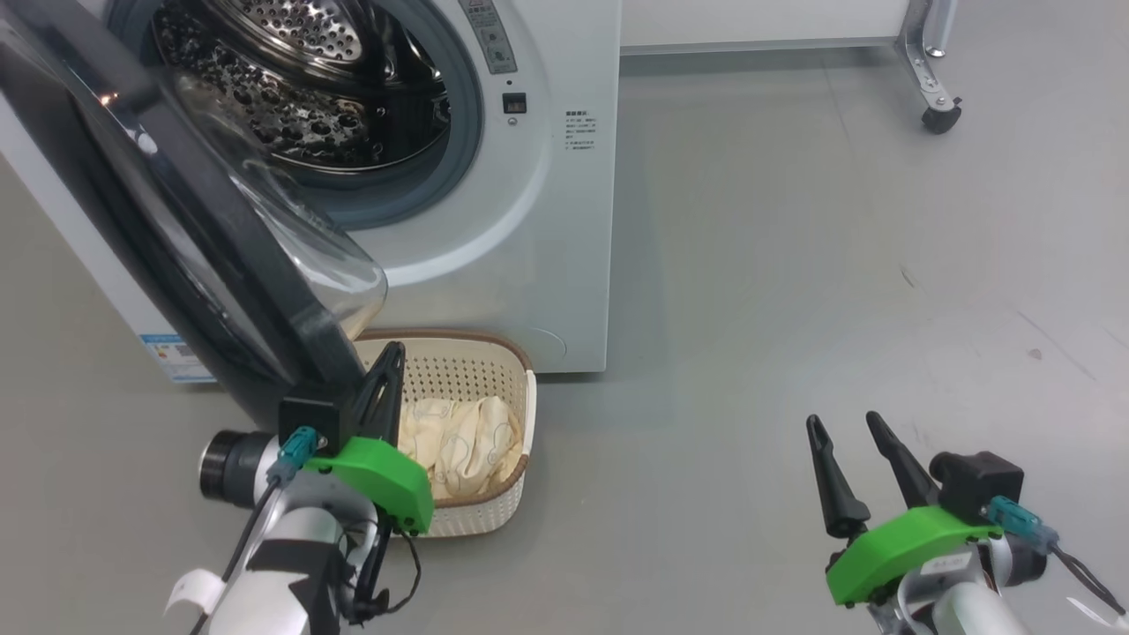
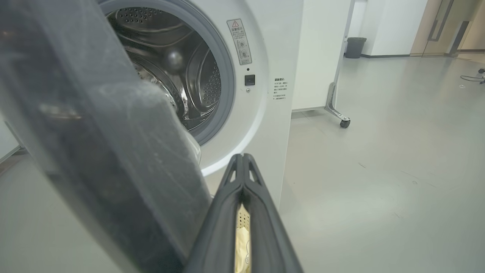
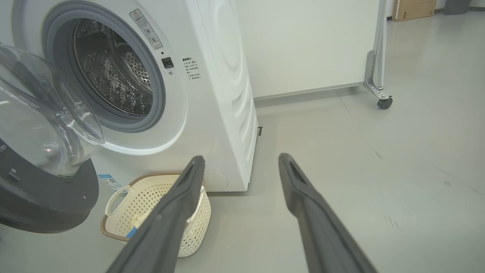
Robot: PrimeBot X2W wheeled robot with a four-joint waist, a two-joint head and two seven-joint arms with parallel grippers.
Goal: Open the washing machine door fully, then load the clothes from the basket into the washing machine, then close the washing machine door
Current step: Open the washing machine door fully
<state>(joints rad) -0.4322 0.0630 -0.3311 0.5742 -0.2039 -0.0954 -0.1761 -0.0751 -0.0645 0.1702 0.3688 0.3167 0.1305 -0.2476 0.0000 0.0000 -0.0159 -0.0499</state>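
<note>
My left claw, shut and empty, sits just beside the washing machine door at its lower rim. To open it fully I should press the rim outward steadily, clear of the basket of clothes beneath the door. My right claw is open, well apart from the door.

Glossy black rim and clear glass are seen on the washing machine door, perforated plastic on the basket

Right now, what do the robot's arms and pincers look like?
The left pincer and right pincer each have two long, dark, pointed fingers on a bright green bracket. Behind sits a black box with a teal plug and thin black cable. The forearms are silvery white; the right one wears a white tag.
</note>
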